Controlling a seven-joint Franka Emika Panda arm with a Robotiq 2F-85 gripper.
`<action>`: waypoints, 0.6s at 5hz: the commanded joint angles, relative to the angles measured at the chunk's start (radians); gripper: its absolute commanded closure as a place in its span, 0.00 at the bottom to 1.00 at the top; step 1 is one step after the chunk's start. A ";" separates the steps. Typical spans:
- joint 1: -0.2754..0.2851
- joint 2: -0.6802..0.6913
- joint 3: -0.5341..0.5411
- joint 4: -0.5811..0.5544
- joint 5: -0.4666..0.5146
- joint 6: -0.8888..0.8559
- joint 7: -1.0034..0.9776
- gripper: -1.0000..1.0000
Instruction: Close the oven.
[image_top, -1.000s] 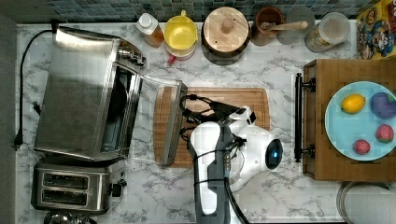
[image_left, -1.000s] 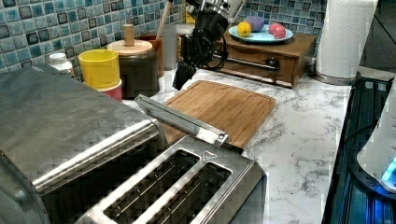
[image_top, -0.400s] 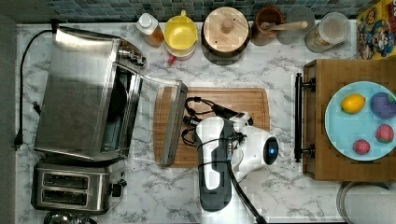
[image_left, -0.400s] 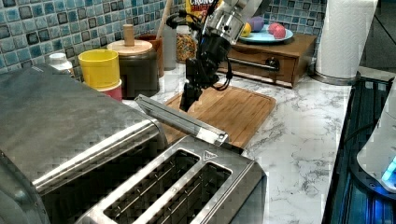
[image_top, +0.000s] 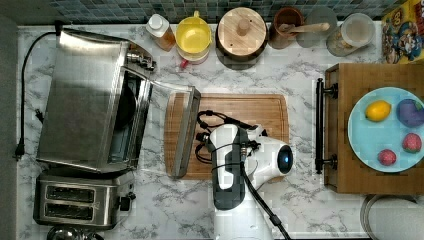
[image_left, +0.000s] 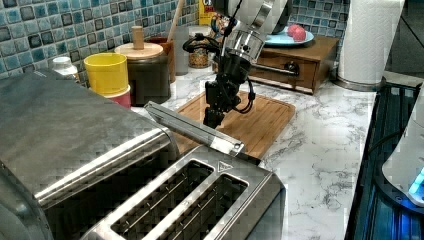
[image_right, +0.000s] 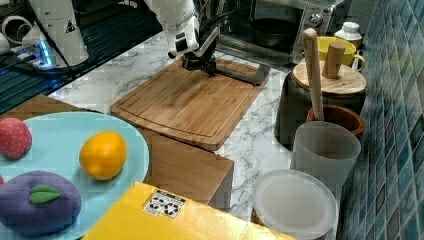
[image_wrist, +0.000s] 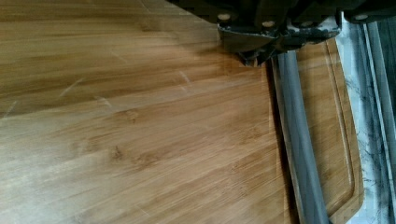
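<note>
The oven (image_top: 85, 100) stands at the top view's left, a brushed-steel box with its glass door (image_top: 182, 130) dropped open over a wooden cutting board (image_top: 245, 107). My gripper (image_top: 201, 142) hangs low over the board, fingers shut and empty, right beside the door's outer edge. In the left view the gripper (image_left: 212, 119) points down just behind the door's rim (image_left: 200, 131). The wrist view has the fingertips (image_wrist: 254, 55) pressed together above the board, next to the door's metal bar handle (image_wrist: 299, 140). From the right view, the gripper (image_right: 200, 64) sits at the door (image_right: 242, 73).
A two-slot toaster (image_top: 80, 200) sits beside the oven. Along the tiled wall stand a yellow cup (image_top: 193, 35), a wood-lidded jar (image_top: 242, 32) and a utensil pot (image_top: 287, 25). A wooden box (image_top: 340, 165) carries a blue plate (image_top: 357, 145) of toy fruit. Bare marble lies in front of the board.
The arm has dropped, bringing the gripper lower beside the door's outer edge. The door has not moved.
</note>
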 joint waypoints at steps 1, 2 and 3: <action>0.014 -0.139 0.047 0.053 0.116 -0.066 -0.061 1.00; 0.043 -0.107 0.070 0.067 0.100 -0.020 -0.019 1.00; 0.036 -0.088 0.081 0.100 0.050 -0.061 0.041 1.00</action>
